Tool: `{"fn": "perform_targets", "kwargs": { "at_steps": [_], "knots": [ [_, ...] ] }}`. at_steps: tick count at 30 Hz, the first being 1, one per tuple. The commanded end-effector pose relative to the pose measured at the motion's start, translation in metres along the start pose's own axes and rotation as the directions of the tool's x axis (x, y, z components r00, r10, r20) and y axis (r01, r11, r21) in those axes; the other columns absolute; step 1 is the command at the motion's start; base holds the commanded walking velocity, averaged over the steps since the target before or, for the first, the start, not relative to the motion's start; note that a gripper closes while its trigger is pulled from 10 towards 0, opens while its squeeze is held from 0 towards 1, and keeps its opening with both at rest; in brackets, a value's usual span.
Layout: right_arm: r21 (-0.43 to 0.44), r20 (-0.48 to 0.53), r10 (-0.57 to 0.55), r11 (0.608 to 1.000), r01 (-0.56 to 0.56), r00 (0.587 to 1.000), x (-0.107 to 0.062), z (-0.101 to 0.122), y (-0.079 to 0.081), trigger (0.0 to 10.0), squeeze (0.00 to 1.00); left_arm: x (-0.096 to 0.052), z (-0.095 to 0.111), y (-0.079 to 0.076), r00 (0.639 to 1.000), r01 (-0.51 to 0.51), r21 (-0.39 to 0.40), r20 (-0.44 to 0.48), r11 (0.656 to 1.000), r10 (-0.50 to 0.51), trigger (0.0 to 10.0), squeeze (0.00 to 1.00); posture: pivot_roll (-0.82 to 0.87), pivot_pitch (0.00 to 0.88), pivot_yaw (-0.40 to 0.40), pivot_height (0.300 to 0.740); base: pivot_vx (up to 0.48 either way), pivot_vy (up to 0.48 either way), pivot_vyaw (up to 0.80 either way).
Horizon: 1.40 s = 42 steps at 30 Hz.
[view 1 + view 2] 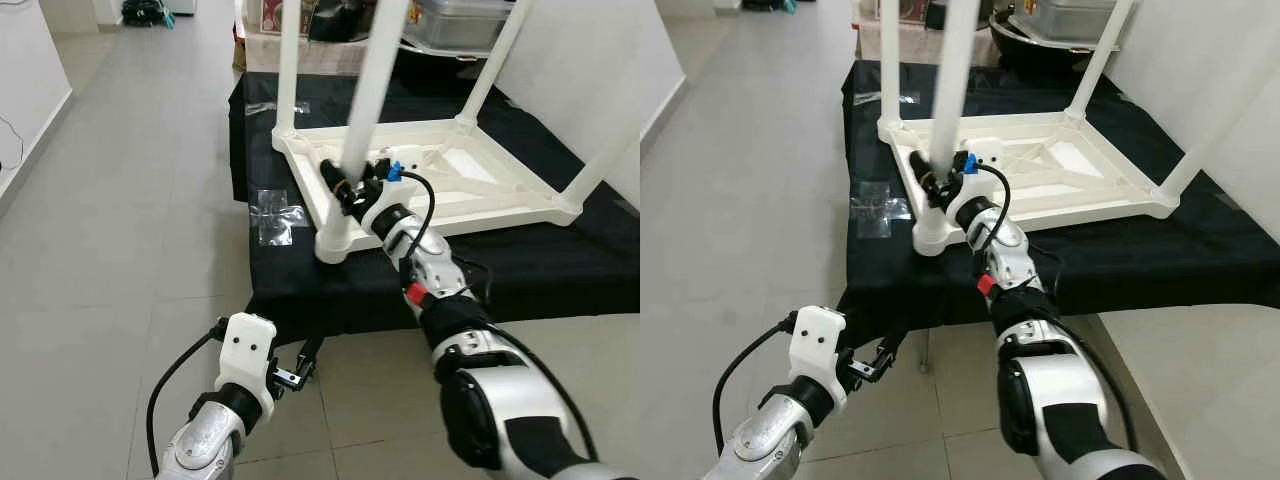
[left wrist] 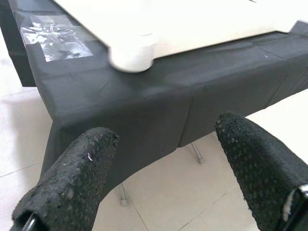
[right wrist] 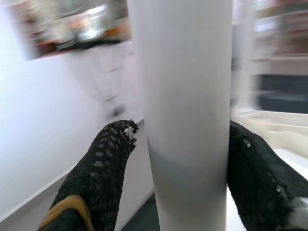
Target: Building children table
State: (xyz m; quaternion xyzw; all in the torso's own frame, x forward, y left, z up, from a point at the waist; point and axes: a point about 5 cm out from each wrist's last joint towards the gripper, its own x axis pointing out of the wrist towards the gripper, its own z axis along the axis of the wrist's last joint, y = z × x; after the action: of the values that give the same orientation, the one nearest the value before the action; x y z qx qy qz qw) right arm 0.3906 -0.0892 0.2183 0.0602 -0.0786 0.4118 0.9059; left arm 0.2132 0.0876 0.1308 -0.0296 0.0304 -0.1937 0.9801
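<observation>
The left gripper (image 1: pixel 300 372) hangs wide open and empty at 7 o'clock, just in front of the black-draped bench (image 1: pixel 300 285). At centre, the right gripper (image 1: pixel 345 190) clasps a white leg (image 1: pixel 372 80) over the upturned table (image 1: pixel 440 185).

Upturned table (image 1: pixel 440 185) on cloth-covered platform (image 1: pixel 520 260), plastic wrap (image 1: pixel 277 215) left of it, possibly boxes (image 1: pixel 330 25) behind.

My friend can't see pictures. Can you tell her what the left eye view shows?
The robot's right end effector grips a white table leg above the near corner socket of an upside-down white table, which lies on a black cloth. The left end effector hangs open, just in front of the black cloth.
</observation>
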Motion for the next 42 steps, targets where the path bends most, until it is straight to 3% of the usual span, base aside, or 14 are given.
{"fn": "perform_targets", "kwargs": {
  "at_steps": [1,14,15,21,25,30,33,34,35,36,38,39,41,42],
  "knots": [
    [0.036,-0.077,0.216,0.976,-0.213,0.973,0.007,-0.013,0.022,10.0,0.0,0.0,-0.005,-0.003,1.0,0.003,0.0,-0.018,1.0,-0.003,10.0,0.0,0.09,0.07,-0.113,0.74,0.0,0.0,0.0],
    [-0.024,-0.03,0.049,0.998,-0.05,0.998,0.031,-0.01,0.032,10.0,0.0,-0.001,-0.006,-0.004,1.0,0.003,-0.002,-0.019,1.0,-0.003,10.0,0.0,0.09,0.06,-0.118,0.74,0.0,0.0,0.0],
    [-0.044,-0.041,0.01,0.999,-0.012,0.999,0.031,-0.012,0.03,0.0,0.0,-0.001,-0.006,-0.004,1.0,0.003,-0.003,-0.019,1.0,-0.003,10.0,0.0,0.09,0.061,-0.119,0.74,0.0,0.0,0.0],
    [-0.075,-0.073,-0.358,0.933,0.352,0.931,0.018,-0.017,0.001,0.0,0.0,-0.001,-0.006,-0.004,1.0,0.002,-0.004,-0.019,1.0,-0.003,10.0,0.0,0.08,0.063,-0.115,0.74,0.0,0.0,0.0],
    [-0.115,-0.069,-0.741,0.671,0.732,0.668,-0.01,-0.021,-0.03,0.0,0.0,-0.001,-0.006,-0.004,1.0,0.005,-0.005,-0.02,1.0,-0.005,10.0,0.0,0.08,0.07,-0.112,0.74,0.0,0.0,0.0],
    [-0.1,-0.043,-0.918,0.397,0.912,0.395,-0.031,-0.027,-0.035,0.0,0.0,-0.001,-0.005,-0.003,1.0,0.006,-0.002,-0.021,1.0,-0.006,10.0,0.0,0.08,0.078,-0.11,0.74,0.0,0.0,0.0],
    [-0.084,-0.048,-0.911,0.411,0.908,0.408,-0.026,-0.029,-0.026,0.0,0.0,-0.001,-0.005,-0.003,1.0,0.006,-0.001,-0.021,1.0,-0.006,10.0,0.0,0.08,0.079,-0.107,0.74,0.0,0.0,0.0],
    [-0.076,-0.05,-0.906,0.424,0.903,0.421,-0.024,-0.03,-0.023,6.4,0.0,0.0,-0.005,-0.003,1.0,0.006,-0.001,-0.021,1.0,-0.006,10.0,0.0,0.08,0.079,-0.107,0.74,0.0,0.0,0.0],
    [-0.06,-0.042,-0.896,0.444,0.894,0.442,-0.02,-0.03,-0.018,10.0,0.0,0.0,-0.005,-0.003,1.0,0.006,-0.001,-0.021,1.0,-0.006,10.0,0.0,0.08,0.081,-0.109,0.74,0.0,0.0,0.0],
    [-0.034,-0.025,-0.867,0.498,0.867,0.497,-0.014,-0.029,-0.013,10.0,0.24,0.0,-0.005,-0.003,1.0,0.006,-0.001,-0.021,1.0,-0.006,10.0,0.0,0.08,0.082,-0.105,0.74,0.0,0.0,0.0],
    [-0.02,-0.012,-0.851,0.525,0.851,0.525,-0.01,-0.028,-0.009,10.0,0.24,0.0,-0.005,-0.003,1.0,0.006,-0.002,-0.022,1.0,-0.006,10.0,0.0,0.08,0.082,-0.105,0.74,0.0,0.0,0.0],
    [0.021,0.007,-0.81,0.586,0.81,0.586,-0.004,-0.027,-0.004,10.0,1.0,0.0,-0.005,-0.003,1.0,0.006,-0.002,-0.021,1.0,-0.006,10.0,0.0,0.08,0.082,-0.109,0.74,0.0,0.0,0.0],
    [0.046,0.021,-0.782,0.623,0.781,0.622,0.0,-0.025,-0.001,10.0,1.0,0.0,-0.005,-0.003,1.0,0.005,-0.002,-0.021,1.0,-0.005,10.0,0.0,0.08,0.083,-0.109,0.74,0.0,0.0,0.0],
    [0.053,0.044,-0.734,0.679,0.732,0.678,0.004,-0.022,0.0,10.0,0.65,0.0,-0.005,-0.003,1.0,0.004,-0.002,-0.02,1.0,-0.004,10.0,0.0,0.09,0.085,-0.11,0.74,0.0,0.0,0.0]
  ]
}}
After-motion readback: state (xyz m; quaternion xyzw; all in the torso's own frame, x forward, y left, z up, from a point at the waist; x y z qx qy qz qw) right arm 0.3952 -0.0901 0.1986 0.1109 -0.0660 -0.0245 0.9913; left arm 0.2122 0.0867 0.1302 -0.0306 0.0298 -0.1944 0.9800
